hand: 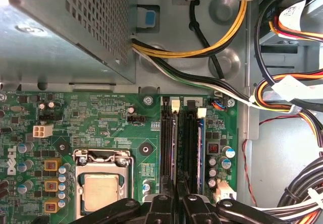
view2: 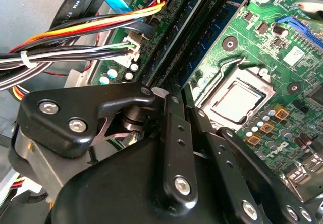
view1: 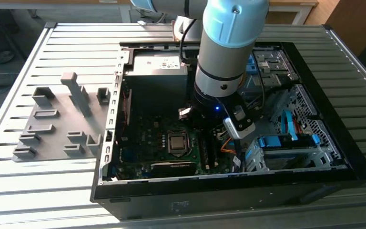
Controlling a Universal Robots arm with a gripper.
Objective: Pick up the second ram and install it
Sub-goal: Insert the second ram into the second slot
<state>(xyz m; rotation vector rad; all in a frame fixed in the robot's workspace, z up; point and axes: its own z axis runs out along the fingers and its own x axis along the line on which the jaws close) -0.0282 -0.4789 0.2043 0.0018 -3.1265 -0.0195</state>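
Inside the open computer case (view1: 335,157), my gripper (hand: 176,201) hangs low over the motherboard's memory slots (hand: 189,148). The second ram (hand: 175,148) shows edge-on as a thin blue-green strip lying along one slot, and its end runs in between my fingers (view2: 176,133). The fingers stand close together on either side of that strip. Another thin stick (hand: 201,148) sits in the slot nearest the cables. In the exterior view the arm's wrist (view1: 218,90) covers only the far end of the slots.
The CPU socket (hand: 103,183) lies right beside the slots. A metal power supply box (hand: 65,27) and bundled cables (hand: 292,98) flank them. Blue drive-bay clips (view1: 278,143) sit toward the exterior view's right; a grey plastic fixture (view1: 55,129) stands outside the case.
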